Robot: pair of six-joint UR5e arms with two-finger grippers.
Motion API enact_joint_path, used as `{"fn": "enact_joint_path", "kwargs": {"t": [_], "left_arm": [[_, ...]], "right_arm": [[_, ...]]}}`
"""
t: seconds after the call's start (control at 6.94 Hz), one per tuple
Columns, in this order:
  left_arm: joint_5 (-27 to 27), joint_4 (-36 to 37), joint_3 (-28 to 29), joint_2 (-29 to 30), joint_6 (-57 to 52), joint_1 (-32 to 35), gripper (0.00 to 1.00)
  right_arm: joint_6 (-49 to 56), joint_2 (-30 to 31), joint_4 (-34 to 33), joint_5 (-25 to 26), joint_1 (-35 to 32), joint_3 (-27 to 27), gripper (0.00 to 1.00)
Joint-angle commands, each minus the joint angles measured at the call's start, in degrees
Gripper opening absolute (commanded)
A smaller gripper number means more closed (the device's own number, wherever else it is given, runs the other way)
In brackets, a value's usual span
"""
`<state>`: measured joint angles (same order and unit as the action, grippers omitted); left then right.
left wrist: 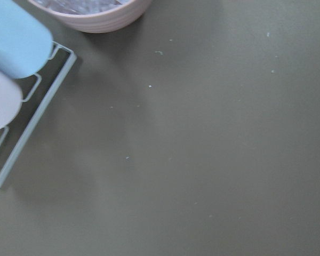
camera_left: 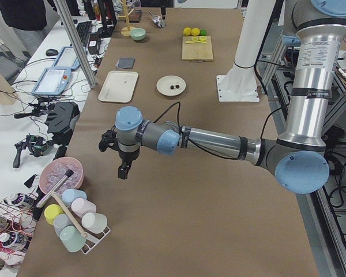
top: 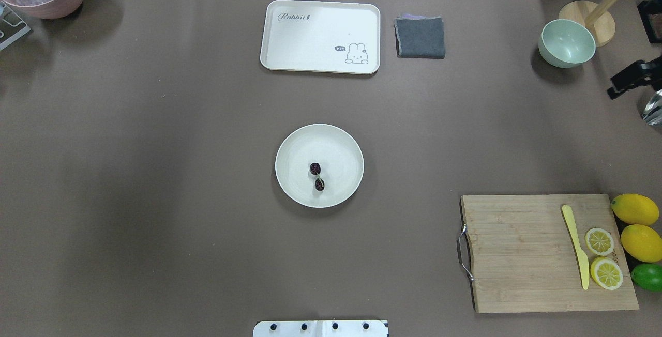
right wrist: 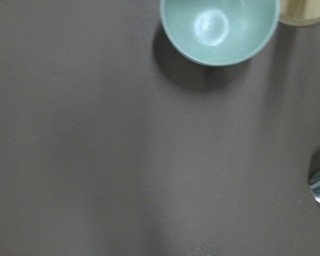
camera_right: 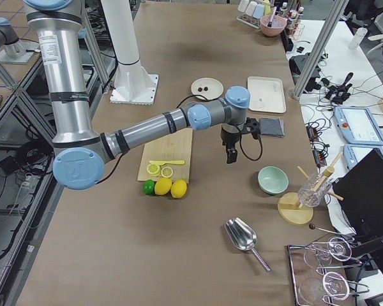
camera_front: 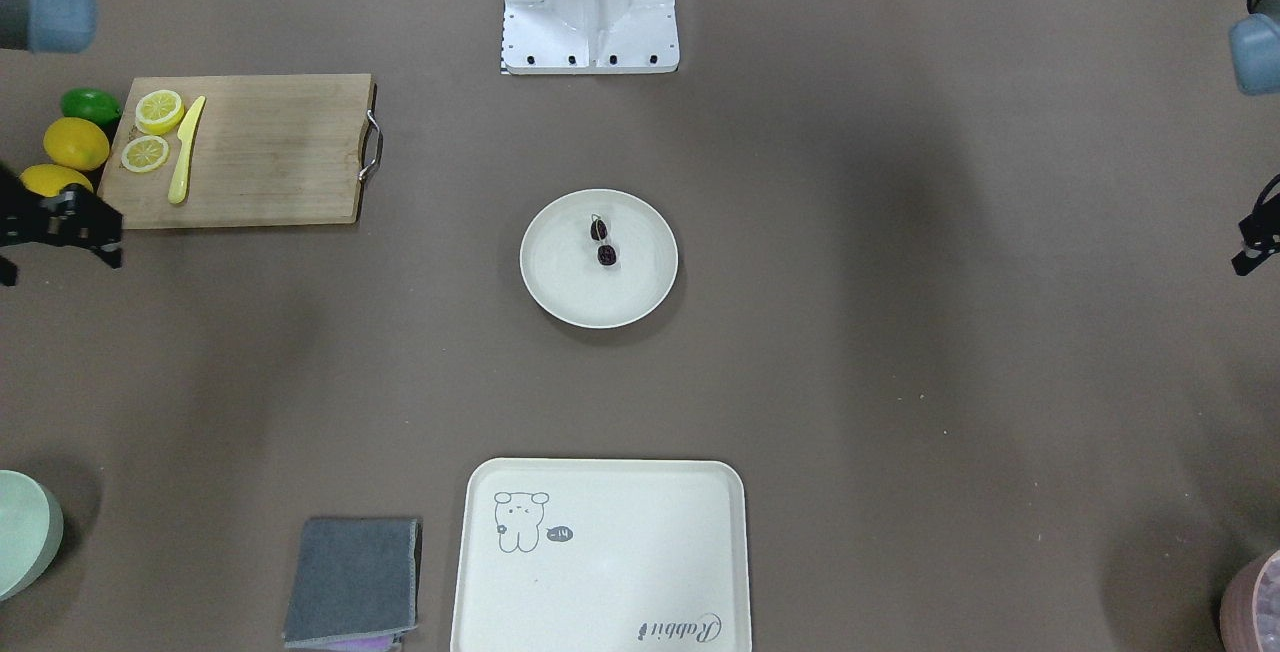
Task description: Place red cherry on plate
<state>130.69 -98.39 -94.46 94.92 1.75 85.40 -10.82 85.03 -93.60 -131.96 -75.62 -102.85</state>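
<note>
Nearest me, at the counter's [top: 155, 197] close edge, sits the white base [top: 320, 328], bolted down. Just beyond on my right lies the board [top: 517, 254], with the yellow knife [top: 575, 244] and lemon slices [top: 600, 241] near its outer end. Whole lemons [top: 638, 226] and a lime [top: 647, 276] crowd beside it. All of that reads as a cutting station kept off to one side, well apart from the centre.

At mid-counter is the plate [top: 295, 143], alone and easy to reach from either side. The cherry [top: 315, 168] lies inside it, on the flat part of the half nearer me, both fruits clear of the rim, so it should not roll off. By that I judge the placing done.

Farther out, my right end effector [camera_right: 230, 153] hangs over bare counter short of the green bowl [top: 566, 42]. My left end effector [camera_left: 123, 167] hangs above the opposite end, near the pink bowl [camera_left: 60, 173] and cup rack [camera_left: 75, 222]. Neither pinches the cherry. Their fingers are spread. Out this wide, I reckon, they leave the plate unshadowed.

Farthest are the tray [top: 310, 32] and the folded cloth [top: 420, 37] just beside it.
</note>
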Motion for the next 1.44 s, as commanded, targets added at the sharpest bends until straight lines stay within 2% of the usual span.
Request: {"fn": "enact_joint_path", "kwargs": {"t": [0.0,0.43,0.58,1.3], "left_arm": [[-0.17,4.25,0.06,-0.7,-6.23,4.06,0.98],[-0.09,4.25,0.42,-2.02,-5.79,4.24,0.98],[0.0,3.91,-0.1,-4.11,-5.79,4.42,0.98],[-0.09,3.9,0.24,-4.13,-5.88,4.42,0.98]], "right_arm": [[7.82,5.74,-0.18,-2.77,-9.52,2.57,1.0],[8.8,9.89,0.17,-2.42,-12.7,3.53,1.0],[8.71,9.81,0.09,-2.42,-13.75,4.14,1.0],[7.83,8.93,-0.09,-2.25,-15.08,4.85,1.0]]}}
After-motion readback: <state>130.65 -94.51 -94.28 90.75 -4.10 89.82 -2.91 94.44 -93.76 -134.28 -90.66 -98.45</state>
